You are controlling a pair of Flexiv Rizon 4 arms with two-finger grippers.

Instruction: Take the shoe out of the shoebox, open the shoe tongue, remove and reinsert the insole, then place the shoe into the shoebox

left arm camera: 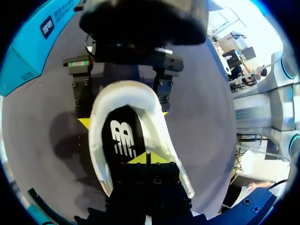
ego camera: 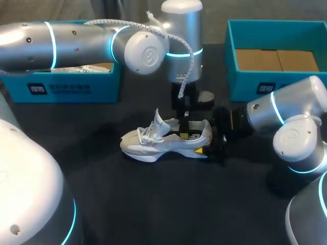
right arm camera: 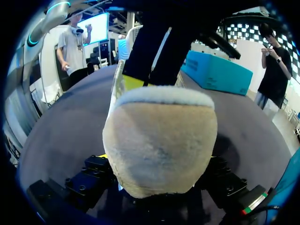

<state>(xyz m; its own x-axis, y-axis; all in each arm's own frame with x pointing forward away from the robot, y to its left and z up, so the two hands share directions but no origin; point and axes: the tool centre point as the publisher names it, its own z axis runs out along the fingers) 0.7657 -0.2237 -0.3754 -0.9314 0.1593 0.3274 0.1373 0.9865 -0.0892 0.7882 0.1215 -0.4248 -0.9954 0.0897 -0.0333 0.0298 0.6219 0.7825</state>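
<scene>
Left shoebox [ego camera: 66, 88]: teal, open, at the table's back edge, well apart from the left gripper [left arm camera: 147, 158] and partly hidden by the left arm [ego camera: 76, 43].
Left arm: comes in from the left and crosses past the middle, with its wrist pointing down over the shoe [ego camera: 153, 145].
Left gripper: down inside the shoe's opening. Its two yellow tips are pressed together with only a thin line between them, over the insole [left arm camera: 123, 136]. Whether they pinch any of it cannot be told.
Shoe: white, upright on its sole on the dark table [ego camera: 153, 209], directly under the left gripper and with its heel between the right gripper's [left arm camera: 124, 117] fingers.
Tongue [ego camera: 159, 122]: pulled up and standing above the laces, just ahead of the left gripper on the toe side.
Insole: black with a white mark, lying inside the shoe, under and ahead of the left gripper's tips.
Right gripper: slanting down toward the table at the heel, one finger against each side, clamping the shoe.
Right shoebox [ego camera: 245, 86]: teal, open, brown card inside, behind the right gripper and apart from it.
</scene>
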